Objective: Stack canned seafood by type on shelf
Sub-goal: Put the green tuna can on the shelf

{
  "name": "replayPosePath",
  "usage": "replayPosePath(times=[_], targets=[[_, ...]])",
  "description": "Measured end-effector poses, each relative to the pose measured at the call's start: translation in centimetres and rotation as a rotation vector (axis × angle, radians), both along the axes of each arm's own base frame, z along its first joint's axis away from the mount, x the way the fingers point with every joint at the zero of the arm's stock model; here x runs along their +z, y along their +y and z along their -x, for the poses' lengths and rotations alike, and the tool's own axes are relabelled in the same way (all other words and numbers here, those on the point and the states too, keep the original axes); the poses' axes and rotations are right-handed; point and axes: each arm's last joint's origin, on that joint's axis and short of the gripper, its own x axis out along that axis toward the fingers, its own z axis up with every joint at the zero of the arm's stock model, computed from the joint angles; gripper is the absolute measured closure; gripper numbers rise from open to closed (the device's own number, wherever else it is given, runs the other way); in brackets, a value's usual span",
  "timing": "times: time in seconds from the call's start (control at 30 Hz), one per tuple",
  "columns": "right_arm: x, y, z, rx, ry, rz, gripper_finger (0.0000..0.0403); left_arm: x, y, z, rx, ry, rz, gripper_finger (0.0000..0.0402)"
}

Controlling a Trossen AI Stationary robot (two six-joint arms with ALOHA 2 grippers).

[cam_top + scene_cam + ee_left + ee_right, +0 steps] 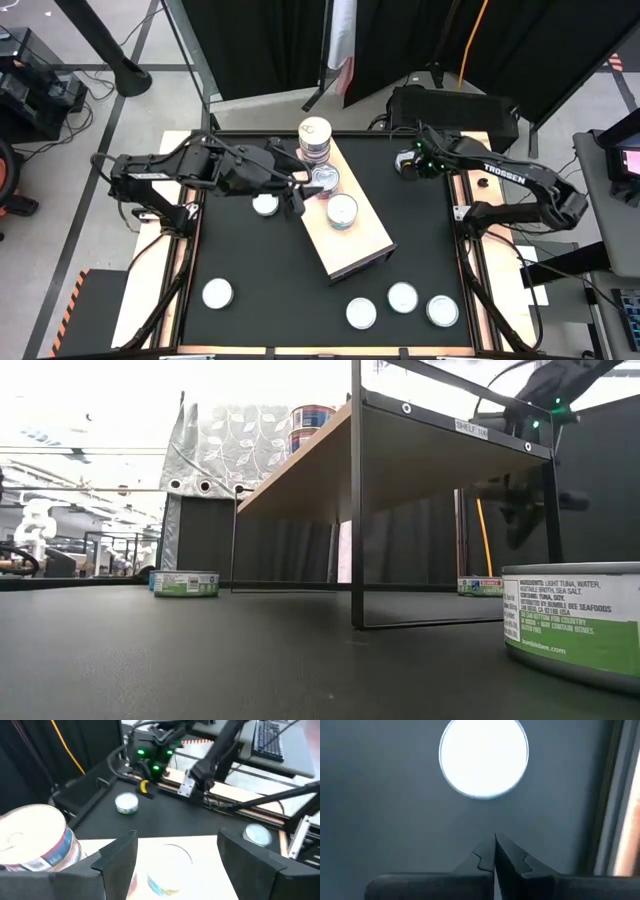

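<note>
Currently the shelf lies at an angle across the middle of the black bench. On its far end stands a stack of tins with blue and reddish labels. Just nearer along the board sits a single tin, and next to that another tin; the near half of the board is bare.

Loose tins on the bench: one just left of the shelf, one at the near left, three in a row at the near right, and one at the far right.

Left claw is over the shelf at the single tin, fingers wide apart, one on each side of it; contact with the tin cannot be told.

Right claw hangs above the far-right tin, fingers pressed together, holding nothing.
</note>
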Motion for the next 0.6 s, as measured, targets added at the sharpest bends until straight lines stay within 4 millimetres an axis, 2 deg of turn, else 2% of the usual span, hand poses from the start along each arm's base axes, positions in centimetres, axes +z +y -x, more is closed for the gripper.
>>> replayPosePath(times=[0.3,0.43,0.6], targets=[[-2.1,-2.9,-1.3,-0.052,-0.033,0.04,0.0403,-0.1,-0.3,0.1,0.002,0.006,0.005,0.013],[-3.4,-3.1,-1.5,-0.049,0.022,-0.018,0.0403,-0.3,-0.3,0.2,0.002,0.033,-0.005,0.0131],[-4.1,-3.0,-1.8,-0.033,0.057,-0.039,0.0403,-0.8,-0.3,0.6,0.024,0.086,0.02,0.0131]])
